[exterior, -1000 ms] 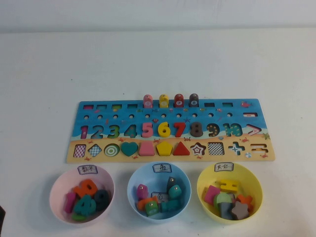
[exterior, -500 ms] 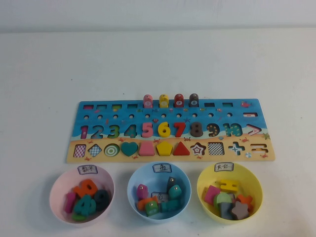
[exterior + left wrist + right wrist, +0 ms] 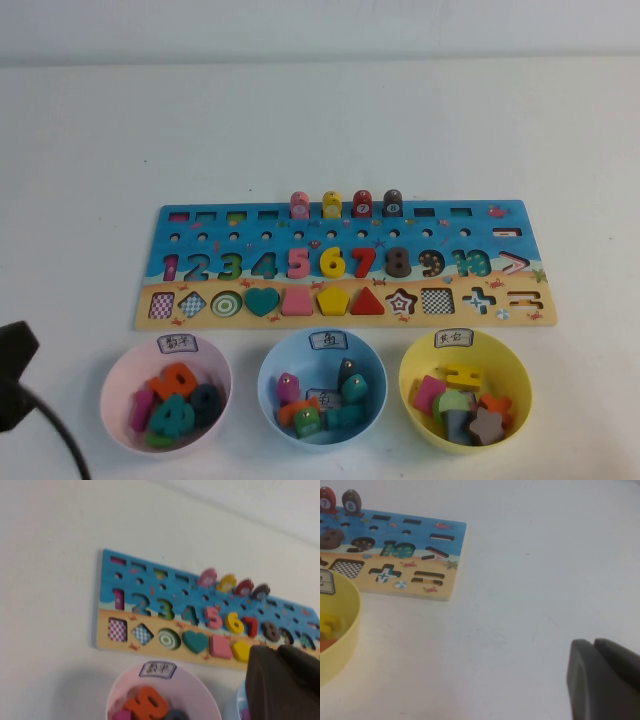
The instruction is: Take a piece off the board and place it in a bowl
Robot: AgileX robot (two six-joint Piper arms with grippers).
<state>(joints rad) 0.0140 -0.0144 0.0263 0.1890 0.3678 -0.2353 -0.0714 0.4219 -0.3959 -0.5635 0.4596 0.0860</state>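
High view: my left gripper (image 3: pixel 15 350), fingers closed and empty, sits beside the pink bowl (image 3: pixel 118 372); right gripper (image 3: pixel 594 645) closed, parked. Pink peg (image 3: pixel 299 205) stands on the board (image 3: pixel 150 270).

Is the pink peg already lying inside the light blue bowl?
No: in the high view the pink peg stands upright in its slot on the board, far from the light blue bowl.
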